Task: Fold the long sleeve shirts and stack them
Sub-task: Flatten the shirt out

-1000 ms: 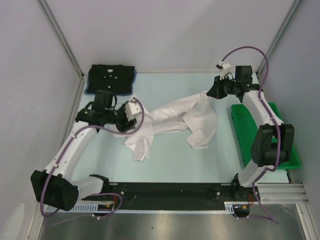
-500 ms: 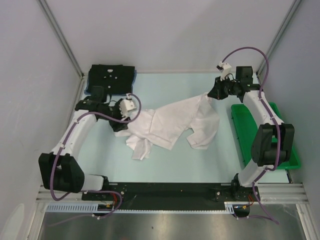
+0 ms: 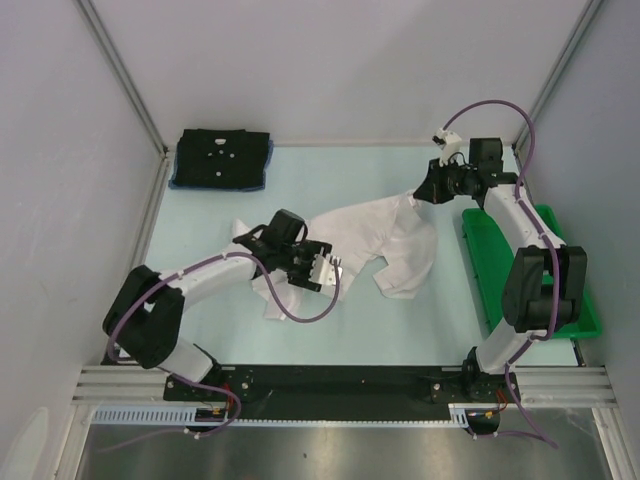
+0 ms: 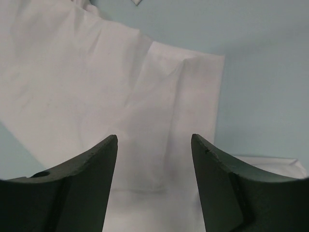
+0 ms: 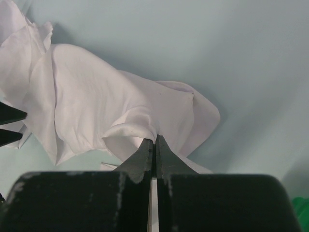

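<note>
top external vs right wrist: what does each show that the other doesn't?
Only top external: the black shirt folded at the far left corner, and the left arm extended over the near part of the white shirt. Only right wrist: close up, the right gripper shut on a pinched fold of the white cloth. Both: the white shirt lying crumpled on the pale table, with the right gripper at its far edge.
</note>
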You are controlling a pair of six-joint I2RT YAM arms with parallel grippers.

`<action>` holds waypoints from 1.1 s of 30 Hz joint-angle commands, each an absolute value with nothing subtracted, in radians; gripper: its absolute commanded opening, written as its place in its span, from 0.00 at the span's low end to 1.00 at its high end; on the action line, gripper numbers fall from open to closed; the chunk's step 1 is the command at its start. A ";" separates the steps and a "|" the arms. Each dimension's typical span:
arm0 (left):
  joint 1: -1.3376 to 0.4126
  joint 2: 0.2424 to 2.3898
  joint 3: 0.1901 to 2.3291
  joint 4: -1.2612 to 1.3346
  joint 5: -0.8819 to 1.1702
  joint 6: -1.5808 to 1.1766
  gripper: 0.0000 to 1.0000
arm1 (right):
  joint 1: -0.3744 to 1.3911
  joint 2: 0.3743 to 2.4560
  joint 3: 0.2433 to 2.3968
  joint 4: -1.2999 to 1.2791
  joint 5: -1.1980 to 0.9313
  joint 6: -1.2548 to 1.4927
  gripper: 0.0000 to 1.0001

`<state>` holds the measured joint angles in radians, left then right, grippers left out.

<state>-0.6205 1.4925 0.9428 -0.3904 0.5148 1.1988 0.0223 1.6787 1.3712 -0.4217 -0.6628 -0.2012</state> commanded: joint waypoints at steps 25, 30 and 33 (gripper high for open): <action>0.129 1.410 1.117 -0.500 0.347 0.827 0.00 | 0.083 1.752 1.425 -0.288 -0.653 -0.158 0.00; 0.178 1.466 1.100 -0.486 0.298 0.770 0.00 | 0.121 1.815 1.491 -0.279 -0.663 -0.152 0.00; 0.205 1.500 1.126 -0.498 0.298 0.730 0.00 | 0.140 1.839 1.514 -0.270 -0.672 -0.150 0.00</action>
<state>0.1688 1.4662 1.1049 -0.4671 0.3218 0.8207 0.1310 1.8175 1.4429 -0.3252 -0.6735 -0.1562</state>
